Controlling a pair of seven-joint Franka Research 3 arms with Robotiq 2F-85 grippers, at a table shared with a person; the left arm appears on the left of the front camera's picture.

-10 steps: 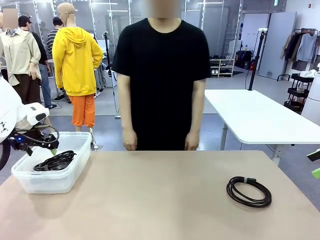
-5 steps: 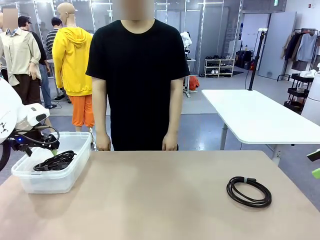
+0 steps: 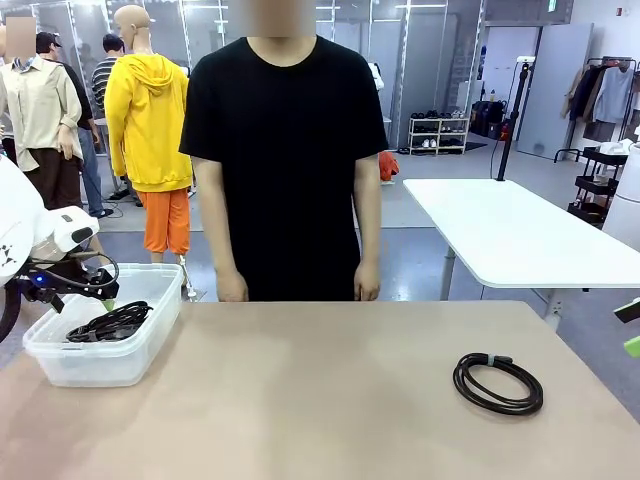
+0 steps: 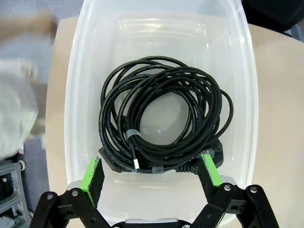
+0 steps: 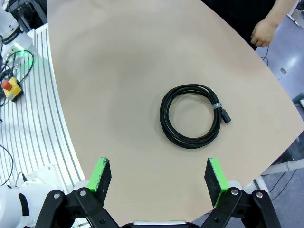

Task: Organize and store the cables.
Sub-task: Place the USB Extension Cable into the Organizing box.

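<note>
A bundle of coiled black cables (image 4: 161,118) lies inside a clear plastic bin (image 4: 78,95) at the table's left end (image 3: 60,365). My left gripper (image 4: 151,168) hovers open just above that bundle, its green pads either side of the coil's near edge and holding nothing; the front view shows it over the bin (image 3: 100,298). One more coiled black cable (image 3: 497,382) with a small plug lies flat on the table at the right (image 5: 192,115). My right gripper (image 5: 156,173) hangs open high and off to the right of that cable, empty.
A person in a black T-shirt (image 3: 285,150) stands at the far edge, arms down, one hand (image 5: 262,31) near the table's edge. The tan table (image 3: 320,400) lies bare between the bin and the loose cable. A white table (image 3: 510,235) stands behind on the right.
The person has stepped to picture left and settled there. Both arms and both cables have stayed where they were.
</note>
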